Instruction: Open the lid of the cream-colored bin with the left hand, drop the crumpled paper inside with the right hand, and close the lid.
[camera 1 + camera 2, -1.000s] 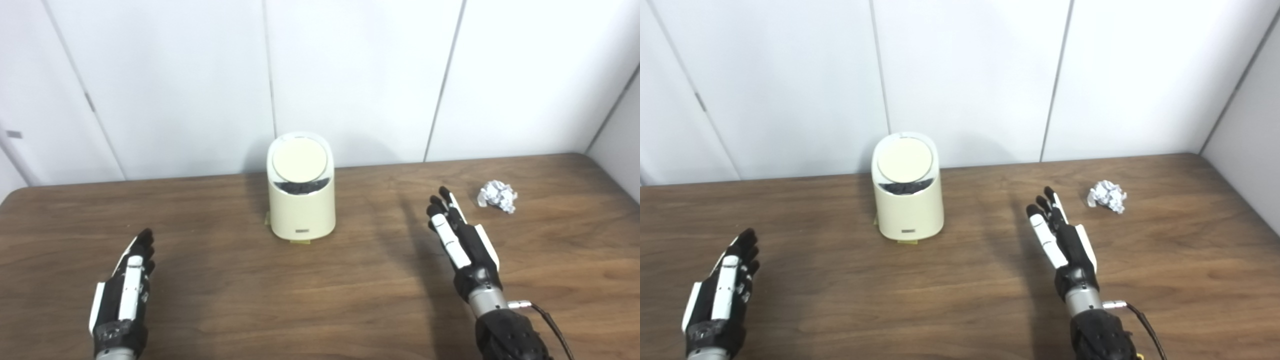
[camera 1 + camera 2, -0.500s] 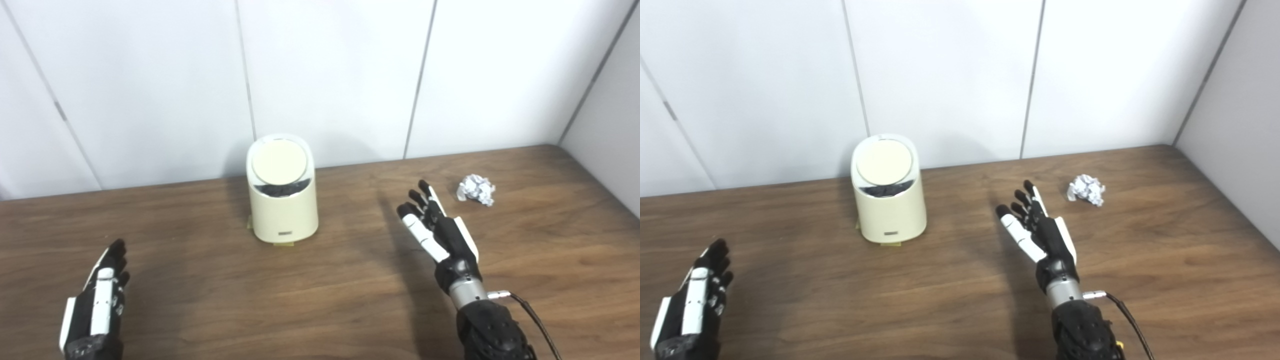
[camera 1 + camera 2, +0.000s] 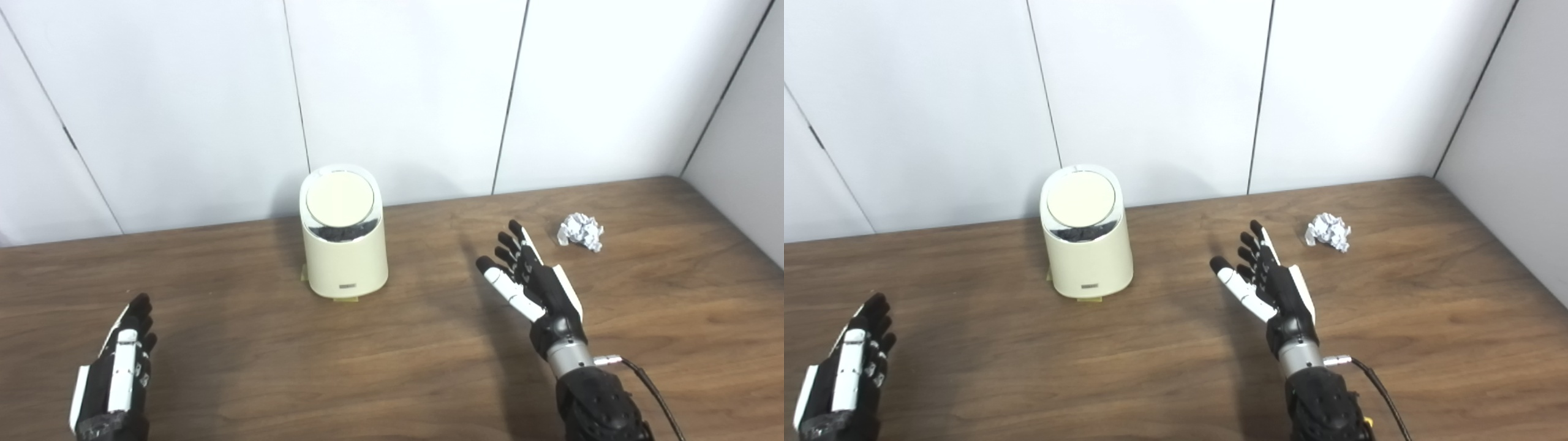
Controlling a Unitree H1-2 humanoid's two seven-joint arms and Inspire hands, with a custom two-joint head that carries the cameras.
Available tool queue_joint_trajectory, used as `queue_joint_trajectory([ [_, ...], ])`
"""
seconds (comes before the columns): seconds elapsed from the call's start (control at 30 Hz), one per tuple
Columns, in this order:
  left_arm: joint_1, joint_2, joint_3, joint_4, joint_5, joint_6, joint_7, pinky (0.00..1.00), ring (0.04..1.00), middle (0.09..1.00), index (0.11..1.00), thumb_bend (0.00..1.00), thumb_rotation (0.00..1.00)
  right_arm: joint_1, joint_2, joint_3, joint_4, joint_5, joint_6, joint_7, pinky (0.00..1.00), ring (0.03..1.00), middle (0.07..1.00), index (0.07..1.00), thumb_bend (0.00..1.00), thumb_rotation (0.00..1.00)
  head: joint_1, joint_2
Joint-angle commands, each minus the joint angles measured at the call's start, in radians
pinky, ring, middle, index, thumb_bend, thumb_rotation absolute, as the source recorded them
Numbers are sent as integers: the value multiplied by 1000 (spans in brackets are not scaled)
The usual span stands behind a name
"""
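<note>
The cream-colored bin stands near the back wall at mid table, its round lid tilted toward me with a dark gap showing below it. A crumpled white paper ball lies on the table at the right. My right hand is open, fingers spread, between bin and paper, a short way to the lower left of the paper. My left hand is open at the lower left, far from the bin.
The brown wooden table runs to white wall panels at the back and a side wall at the right. A cable hangs from my right wrist.
The camera has turned right, shifting the whole scene left. My right hand has spread its thumb outward and turned slightly. The bin and paper have not moved.
</note>
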Motion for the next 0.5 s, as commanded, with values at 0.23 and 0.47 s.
queue_joint_trajectory([
  [0.23, -30, 11, -10, -65, 4, 2, -5, 1000, 988, 955, 950, 364, 777, -35, -7, 5, -21, -18, -26, -1, 878, 920, 948, 982, 562, 505, 81, 10],
  [0.47, -22, -13, -24, -67, 16, 9, 13, 1000, 980, 953, 948, 386, 751, -28, -23, -18, -19, 25, -21, 20, 887, 932, 955, 979, 531, 476, 176, 12],
])
